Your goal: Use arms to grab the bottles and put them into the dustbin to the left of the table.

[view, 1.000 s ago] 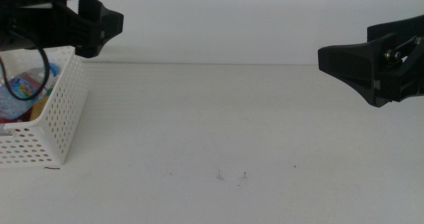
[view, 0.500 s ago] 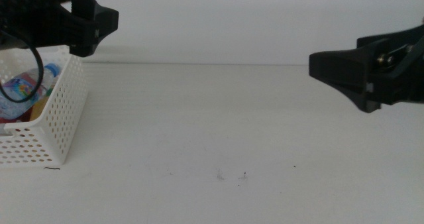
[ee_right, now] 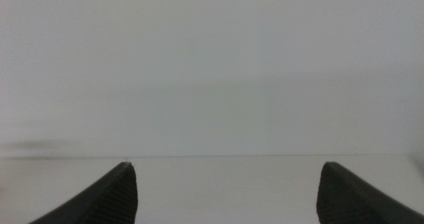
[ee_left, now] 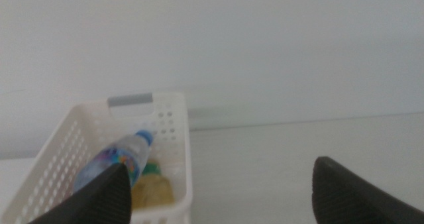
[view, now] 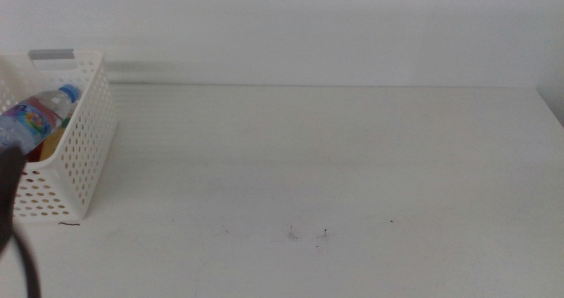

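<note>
- Stretching across most of the middle view, the tabletop [view: 335,175] carries only a few small dark specks, which suggests the clearing job is at or near its end.
- At the tabletop's left edge sits the dustbin [view: 84,148], a white perforated basket with a grey rim handle, placed where the left arm can reach over it.
- Inside it the water bottle [view: 35,117] lies tilted with its blue cap up against the wall, resting as dropped things do.
- Under that bottle shows the tea bottle [ee_left: 154,187], yellow with some green; a trace of red beside it may be the can, too small to tell.
- The left hand [ee_left: 222,194] faces the dustbin, spread wide, gripping nothing.
- The right hand [ee_right: 225,194] faces the bare wall, likewise spread wide and empty.
</note>
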Robot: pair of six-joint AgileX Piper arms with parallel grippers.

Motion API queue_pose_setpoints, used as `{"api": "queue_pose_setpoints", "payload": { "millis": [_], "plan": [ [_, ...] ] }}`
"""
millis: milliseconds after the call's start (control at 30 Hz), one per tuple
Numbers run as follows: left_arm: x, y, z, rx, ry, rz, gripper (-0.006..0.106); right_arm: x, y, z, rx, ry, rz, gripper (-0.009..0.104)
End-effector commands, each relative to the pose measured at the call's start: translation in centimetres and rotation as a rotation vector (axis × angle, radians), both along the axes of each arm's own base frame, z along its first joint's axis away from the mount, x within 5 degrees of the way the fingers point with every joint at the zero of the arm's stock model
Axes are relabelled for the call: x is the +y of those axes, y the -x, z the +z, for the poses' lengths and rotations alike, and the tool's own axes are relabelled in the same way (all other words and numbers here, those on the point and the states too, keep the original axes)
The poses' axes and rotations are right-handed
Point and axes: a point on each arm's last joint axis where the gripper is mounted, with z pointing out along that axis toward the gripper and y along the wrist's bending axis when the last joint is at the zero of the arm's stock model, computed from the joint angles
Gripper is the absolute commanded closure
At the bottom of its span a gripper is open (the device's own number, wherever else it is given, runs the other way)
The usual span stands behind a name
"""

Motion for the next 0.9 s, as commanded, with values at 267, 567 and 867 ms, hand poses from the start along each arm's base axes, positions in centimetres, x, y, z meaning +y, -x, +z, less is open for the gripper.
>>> {"api": "queue_pose_setpoints", "payload": {
  "millis": [267, 567, 867],
  "plan": [
    [0.2, 3.9, -8.8, -0.068, 0.004, 0.005, 0.007, -1.6, 3.1, -7.3, 0.006, 0.135, -0.184, 0.014],
    [0.3, 3.8, -9.1, -0.066, -0.031, 0.008, 0.007, -1.7, 3.1, -7.5, 0.013, 0.214, -0.193, 0.014],
    [0.3, 3.8, -9.1, -0.073, -0.031, 0.009, 0.007, -1.7, 3.1, -7.4, 0.011, 0.214, -0.194, 0.014]
  ]
}}
